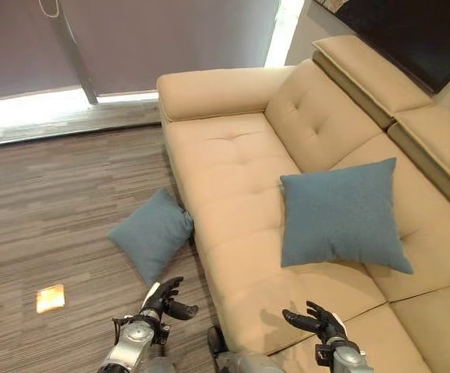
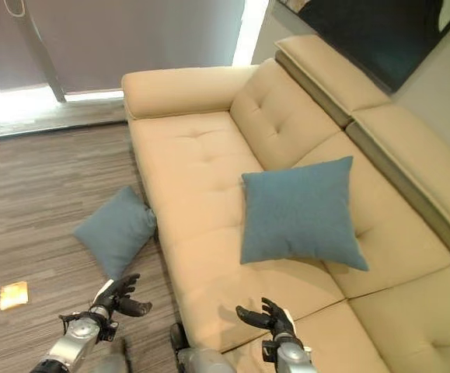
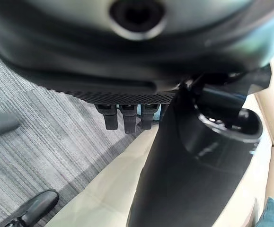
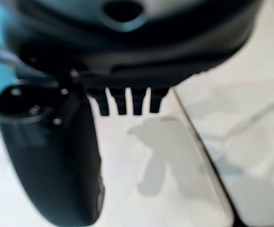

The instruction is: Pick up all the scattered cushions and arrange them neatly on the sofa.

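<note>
The left hand (image 1: 165, 299) hovers empty with relaxed fingers near the floor cushion (image 1: 152, 232), which leans against the sofa (image 1: 232, 179) and could slide away under a shallow one-handed grab.

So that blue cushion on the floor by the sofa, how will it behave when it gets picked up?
The floor cushion looks plump and soft, so it probably sags if pinched at a corner. It is likely light for its bulk. Its woven cover should grip well rather than slip.
</note>
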### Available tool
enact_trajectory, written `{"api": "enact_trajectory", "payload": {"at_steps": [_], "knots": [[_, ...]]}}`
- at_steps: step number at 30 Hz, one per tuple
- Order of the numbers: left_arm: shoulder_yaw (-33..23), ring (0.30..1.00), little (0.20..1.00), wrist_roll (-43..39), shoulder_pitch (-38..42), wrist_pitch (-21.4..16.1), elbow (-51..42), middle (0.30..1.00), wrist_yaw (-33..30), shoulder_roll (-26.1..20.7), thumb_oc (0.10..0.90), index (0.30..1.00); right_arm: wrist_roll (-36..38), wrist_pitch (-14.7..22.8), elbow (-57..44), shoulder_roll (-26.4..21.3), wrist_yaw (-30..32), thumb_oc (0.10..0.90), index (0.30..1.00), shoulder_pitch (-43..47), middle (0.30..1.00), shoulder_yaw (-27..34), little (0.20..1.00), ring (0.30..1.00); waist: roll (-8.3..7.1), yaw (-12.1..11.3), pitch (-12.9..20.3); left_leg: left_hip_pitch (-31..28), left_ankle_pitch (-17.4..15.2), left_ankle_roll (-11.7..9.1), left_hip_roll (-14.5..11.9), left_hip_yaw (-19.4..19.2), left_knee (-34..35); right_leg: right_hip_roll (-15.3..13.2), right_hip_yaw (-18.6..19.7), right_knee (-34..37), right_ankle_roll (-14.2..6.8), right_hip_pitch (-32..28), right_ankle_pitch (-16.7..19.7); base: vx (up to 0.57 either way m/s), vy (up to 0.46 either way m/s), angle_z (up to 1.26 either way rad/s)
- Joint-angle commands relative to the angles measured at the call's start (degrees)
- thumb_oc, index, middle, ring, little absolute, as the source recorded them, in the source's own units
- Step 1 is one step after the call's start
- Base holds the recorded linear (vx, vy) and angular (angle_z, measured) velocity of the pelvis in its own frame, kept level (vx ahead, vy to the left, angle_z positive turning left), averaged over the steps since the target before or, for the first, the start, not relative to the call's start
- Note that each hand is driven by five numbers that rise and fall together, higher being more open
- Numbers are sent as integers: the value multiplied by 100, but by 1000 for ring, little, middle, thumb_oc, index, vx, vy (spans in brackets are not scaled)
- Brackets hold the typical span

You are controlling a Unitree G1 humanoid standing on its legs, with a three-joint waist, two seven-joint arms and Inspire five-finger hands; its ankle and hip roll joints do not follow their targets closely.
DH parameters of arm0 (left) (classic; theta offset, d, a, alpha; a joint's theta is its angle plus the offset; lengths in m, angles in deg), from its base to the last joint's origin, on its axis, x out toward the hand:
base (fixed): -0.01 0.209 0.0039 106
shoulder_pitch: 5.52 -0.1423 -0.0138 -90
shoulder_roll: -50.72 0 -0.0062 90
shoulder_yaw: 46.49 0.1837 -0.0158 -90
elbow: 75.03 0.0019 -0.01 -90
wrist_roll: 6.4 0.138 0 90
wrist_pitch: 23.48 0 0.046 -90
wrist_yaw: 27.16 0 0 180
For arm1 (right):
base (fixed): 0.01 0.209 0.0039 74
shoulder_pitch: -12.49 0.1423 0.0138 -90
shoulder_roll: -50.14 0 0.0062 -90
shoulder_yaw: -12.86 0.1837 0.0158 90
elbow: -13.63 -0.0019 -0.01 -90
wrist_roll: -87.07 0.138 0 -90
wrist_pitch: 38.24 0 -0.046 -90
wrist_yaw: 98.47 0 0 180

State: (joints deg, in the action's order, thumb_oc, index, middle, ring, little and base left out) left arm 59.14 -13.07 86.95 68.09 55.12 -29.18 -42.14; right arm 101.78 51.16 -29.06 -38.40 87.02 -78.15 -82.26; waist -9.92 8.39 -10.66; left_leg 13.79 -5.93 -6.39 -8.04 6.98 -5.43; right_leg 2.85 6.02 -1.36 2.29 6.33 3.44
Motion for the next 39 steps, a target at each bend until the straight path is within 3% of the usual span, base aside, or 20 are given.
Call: {"api": "enact_trajectory", "payload": {"at_steps": [1, 3, 4, 8, 10, 11, 12, 14, 15, 16, 21, 23, 24, 25, 28, 31, 33, 34, 37, 39], "knots": [[-172, 900, 900, -23, -346, -279, -566, 900, -137, -174, 800, 900, -65, 147, -370, -165, 58, 800, 900, -149, 900, 50, 900, 900, 188, 19, 253, -716, -121, 427, 532, -447, -354, -609, 163, -1063, -753, -18, -832, 94, 429, -91], [-188, 900, 900, 36, -292, -289, -557, 900, -152, -253, 800, 900, -56, 121, -264, -47, 29, 800, 900, -65, 900, 27, 900, 900, 190, 1, 192, -854, -158, 499, 563, -703, -260, -737, 132, -1395, -873, 209, -676, 19, 337, -125], [-243, 900, 900, 59, -310, -275, -608, 900, -163, -368, 800, 900, -47, 87, -206, 46, 7, 800, 900, -2, 900, -19, 900, 900, 224, -50, 132, -954, -223, 609, 557, -910, -254, -893, -108, -1705, -910, 365, -575, 12, 228, -125], [-368, 900, 900, -50, -389, -295, -662, 900, -194, -350, 800, 900, -43, 125, -205, 116, -5, 800, 900, 17, 900, -20, 900, 900, 258, -123, 118, -1179, -365, 712, 609, -1160, -271, -1085, -659, -1831, -856, 338, -621, 71, 191, -89], [-394, 900, 900, -88, -446, -305, -643, 900, -192, -301, 800, 900, 25, 134, -114, 115, -48, 800, 900, 38, 900, -32, 900, 900, 248, -121, 199, -1354, -388, 781, 764, -1249, -67, -737, -785, -1523, -816, 293, -690, 148, 179, -54], [-394, 900, 900, -88, -446, -305, -643, 900, -192, -301, 800, 900, 25, 134, -114, 115, -48, 800, 900, 38, 900, -32, 900, 900, 248, -122, 198, -1355, -388, 781, 764, -1250, -66, -737, -784, -1523, -816, 292, -690, 102, 104, -55], [-387, 900, 900, -142, -416, -308, -614, 900, -211, -261, 800, 900, 49, 151, -69, 119, -31, 800, 900, 131, 900, -83, 900, 900, 244, -152, 247, -1443, -375, 802, 864, -1357, 114, -612, -1197, -1130, -783, 381, -614, 78, 67, -37], [-369, 900, 900, -165, -394, -312, -616, 900, -211, -239, 800, 900, 40, 155, -69, 117, -30, 800, 900, 174, 900, -124, 900, 900, 262, -155, 260, -1520, -370, 797, 876, -1409, 220, -572, -1458, -947, -751, 431, -572, 149, 70, -54], [-372, 900, 900, -230, -362, -330, -658, 900, -218, -209, 800, 900, 19, 175, -76, 112, -16, 800, 900, 228, 900, -148, 900, 900, 315, -160, 242, -1709, -417, 797, 894, -1505, 349, -583, -2043, -825, -760, 659, -445, 225, 67, -69], [-370, 900, 900, -255, -336, -332, -658, 900, -231, -199, 800, 900, -4, 174, -79, 104, -5, 800, 900, 244, 900, -152, 900, 900, 317, -137, 223, -1752, -410, 798, 918, -1521, 364, -601, -2247, -849, -777, 825, -398, 187, 49, -56], [-331, 900, 900, -178, -395, -346, -657, 900, -172, -60, 800, 900, -25, 203, -196, 2, 41, 800, 900, 51, 900, -85, 900, 900, 310, -27, 339, -1958, -779, 684, 981, -1535, -51, -523, -2114, -461, -545, 323, -560, 248, -39, 6], [-320, 900, 900, -196, -408, -348, -655, 900, -187, -38, 800, 900, 25, 224, -222, 10, 53, 800, 900, 48, 900, -79, 900, 900, 319, -7, 357, -1907, -759, 598, 929, -1598, -361, -494, -2073, -409, -496, 207, -584, 170, -69, 15], [-333, 900, 900, -222, -468, -330, -698, 900, -166, -13, 800, 900, 120, 223, -317, -23, 54, 800, 900, 31, 900, -50, 900, 900, 298, -9, 357, -1652, -482, 406, 764, -1710, -1320, -403, -1894, -280, -396, -45, -613, 146, -70, -18], [-327, 900, 900, -252, -466, -344, -709, 900, -166, -10, 800, 900, 147, 241, -369, -50, 52, 800, 900, 41, 900, -74, 900, 900, 267, -38, 331, -1430, -307, 344, 748, -1676, -1772, -382, -1798, -240, -331, -111, -606, 146, -70, -38], [-294, 900, 900, -298, -424, -340, -646, 900, -203, 58, 800, 900, 174, 222, -399, -90, 59, 800, 900, 61, 900, -102, 900, 900, 226, -90, 286, -1060, -265, 382, 625, -1609, -2236, -343, -1539, -176, -274, -302, -701, 90, 1, -69], [-257, 900, 900, -285, -435, -328, -667, 900, -192, 62, 800, 900, 168, 214, -432, -123, 71, 800, 900, 43, 900, -95, 900, 900, 155, -156, 261, -851, -605, 524, 575, -1472, -1749, -399, -1292, -125, -368, -446, -751, 129, 73, -59], [-251, 900, 900, -314, -433, -334, -668, 900, -206, 69, 800, 900, 175, 213, -456, -126, 76, 800, 900, 43, 900, -93, 900, 900, 143, -167, 274, -805, -524, 512, 600, -1357, -1411, -416, -1210, -95, -403, -469, -751, 115, 104, -35], [-263, 900, 900, -430, -433, -359, -686, 900, -269, 102, 800, 900, 207, 240, -465, -138, 105, 800, 900, 83, 900, -92, 900, 900, 200, -246, 241, -715, -162, 402, 664, -923, -726, -353, -1019, -123, -419, -543, -782, 193, 192, -27], [-281, 900, 900, -645, -402, -433, -758, 900, -345, 197, 800, 900, 190, 259, -520, -193, 145, 800, 900, 209, 900, -138, 900, 900, 296, -456, 149, -506, 127, 302, 1053, 129, -489, -238, -639, -275, -415, -586, -826, 116, 140, -82], [-259, 900, 900, -585, -443, -433, -705, 900, -307, 236, 800, 900, 147, 261, -521, -206, 106, 800, 900, 203, 900, -126, 900, 900, 342, -453, 212, -700, 89, 346, 1055, 229, -238, -207, -505, -318, -436, -612, -886, 112, 142, -113]]}}
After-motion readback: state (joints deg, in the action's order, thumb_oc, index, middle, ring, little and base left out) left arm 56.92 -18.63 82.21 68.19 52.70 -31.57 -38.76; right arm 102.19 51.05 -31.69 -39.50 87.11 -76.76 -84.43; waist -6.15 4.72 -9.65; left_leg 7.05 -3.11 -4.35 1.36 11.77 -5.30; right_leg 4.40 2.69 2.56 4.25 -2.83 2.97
